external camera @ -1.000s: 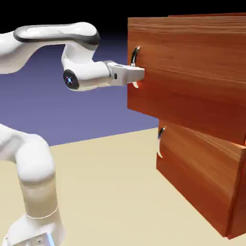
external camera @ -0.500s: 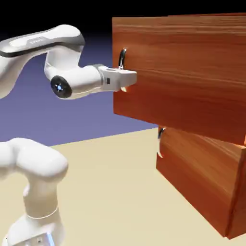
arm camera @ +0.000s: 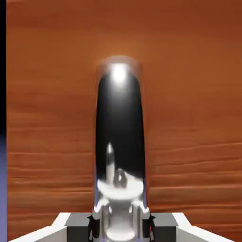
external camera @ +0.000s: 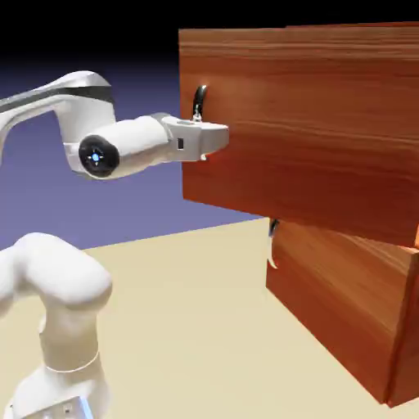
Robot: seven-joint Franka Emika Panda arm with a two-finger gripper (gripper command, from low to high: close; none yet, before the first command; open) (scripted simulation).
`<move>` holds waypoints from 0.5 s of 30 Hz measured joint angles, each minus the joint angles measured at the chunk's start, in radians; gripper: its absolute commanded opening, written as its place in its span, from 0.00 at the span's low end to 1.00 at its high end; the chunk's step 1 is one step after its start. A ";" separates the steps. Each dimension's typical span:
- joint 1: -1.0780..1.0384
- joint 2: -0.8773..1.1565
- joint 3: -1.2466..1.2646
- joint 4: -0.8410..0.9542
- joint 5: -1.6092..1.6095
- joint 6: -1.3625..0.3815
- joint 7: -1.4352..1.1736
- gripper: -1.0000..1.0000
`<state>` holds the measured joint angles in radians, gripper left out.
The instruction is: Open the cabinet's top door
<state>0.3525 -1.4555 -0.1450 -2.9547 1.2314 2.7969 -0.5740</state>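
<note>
The cabinet [external camera: 344, 270] is reddish-brown wood at the exterior view's right. Its top door [external camera: 311, 123] juts out to the left, well beyond the lower panel [external camera: 344, 311]. A curved silver handle [external camera: 199, 100] sits near that upper panel's left edge. My gripper [external camera: 214, 139] is shut on this handle, wrist level, reaching from the left. In the hand view the silver handle [arm camera: 119, 142] fills the middle, rising between the grey fingertips [arm camera: 78, 222] against the red wood [arm camera: 189, 94].
The lower panel's own small silver handle [external camera: 272, 245] shows under the overhang. A beige tabletop [external camera: 204, 327] runs below. The arm's white base link [external camera: 65, 327] stands at the lower left.
The upper panel has slid out to the left over the last second, and my gripper moved left with it, still clamped on the handle. The elbow has swung lower and left.
</note>
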 measured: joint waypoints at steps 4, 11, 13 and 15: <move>-0.097 -0.085 -0.089 -0.019 -0.125 -0.174 0.063 0.00; -0.228 -0.172 -0.315 0.012 -0.361 -0.478 0.109 0.00; -0.250 -0.179 -0.386 0.038 -0.421 -0.565 0.113 0.00; -0.263 -0.177 -0.457 0.071 -0.468 -0.652 0.115 0.00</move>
<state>0.0898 -1.6323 -0.6023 -2.8840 0.7631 2.1449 -0.4593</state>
